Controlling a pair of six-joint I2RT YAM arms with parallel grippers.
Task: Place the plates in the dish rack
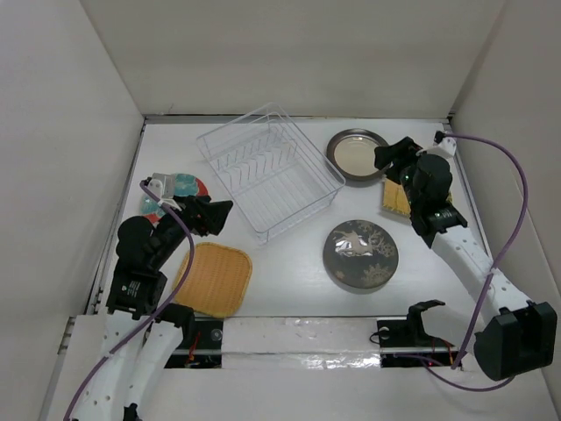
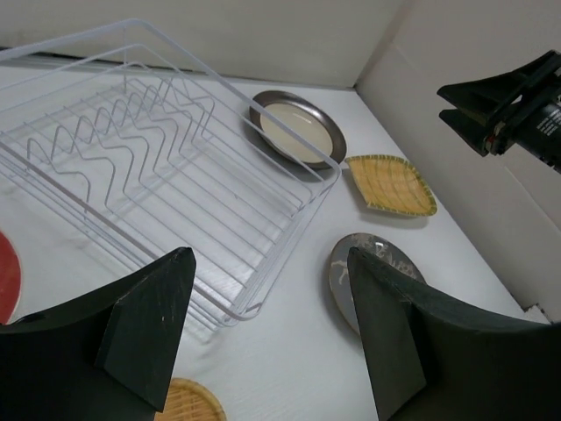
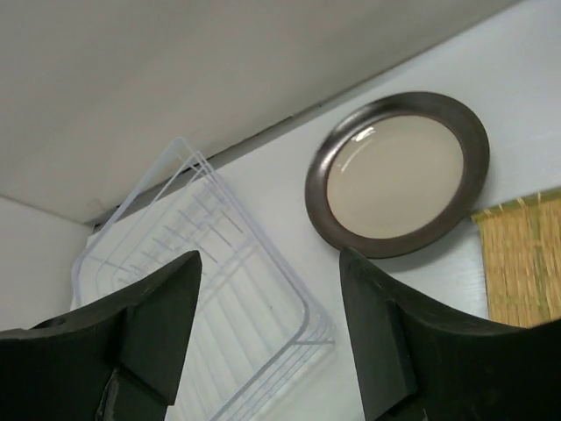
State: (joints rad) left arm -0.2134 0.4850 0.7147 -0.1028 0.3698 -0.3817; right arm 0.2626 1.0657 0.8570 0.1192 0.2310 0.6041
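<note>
Open left claw [image 1: 216, 211] at eight o'clock of the clear wire dish rack [image 1: 272, 171]; open right claw [image 1: 396, 152] at three o'clock of the dark-rimmed cream-centred round plate [image 1: 355, 155].

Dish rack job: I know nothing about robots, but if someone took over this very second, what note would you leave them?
Left gripper: open, empty, just left of the dish rack.
Right gripper: open, empty, over the cream-centre plate.
Plates, all lying on the table: the cream-centre plate is right of the rack, with the fan-shaped yellow plate beside it. The deer plate is nearer the arms, the square yellow plate near-left, and the red-teal plate partly under the left arm.
Done: nothing; the rack is empty.
Left: all five plates into the slots.
</note>
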